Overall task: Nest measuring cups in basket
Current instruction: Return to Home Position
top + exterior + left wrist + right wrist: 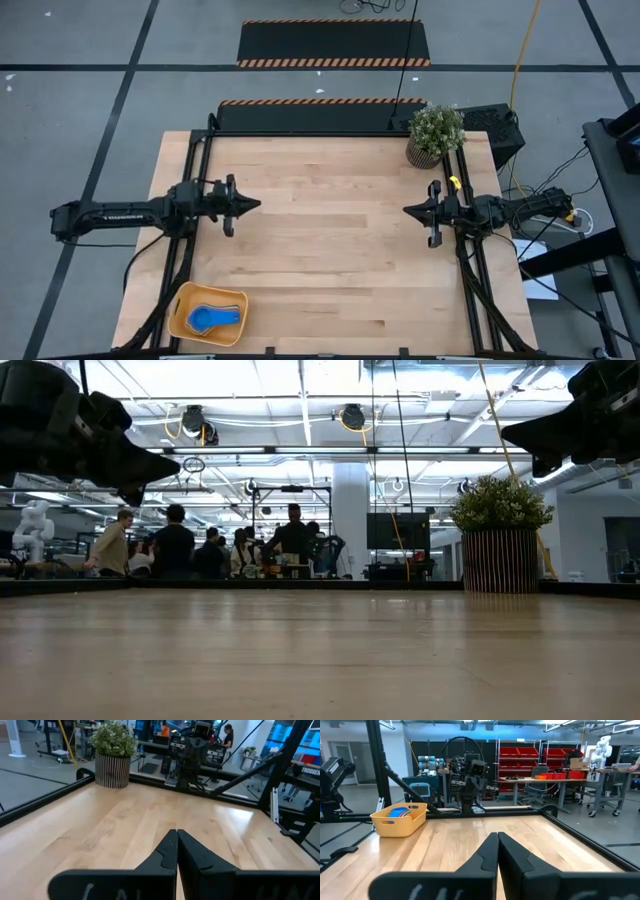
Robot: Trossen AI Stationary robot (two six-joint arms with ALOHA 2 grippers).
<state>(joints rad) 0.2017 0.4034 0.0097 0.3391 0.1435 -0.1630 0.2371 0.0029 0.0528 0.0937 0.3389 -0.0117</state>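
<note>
Fronting a busy workshop [330,490], wooden bench [330,240] holds yellow basket [180,300] of blue measuring cups [212,318] at front-left corner; left gripper [255,205], right gripper [408,211] clenched.

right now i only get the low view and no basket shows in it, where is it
Observer: The yellow basket sits in the bottom-left corner of the table, as the high view shows it.
Operator: anything in it
Observer: Yes, blue measuring cups lie inside it; I cannot make out other colours.
Operator: and the arms, holding anything
Observer: No. The left gripper and the right gripper are both shut and empty, facing each other across the middle of the table.
</note>
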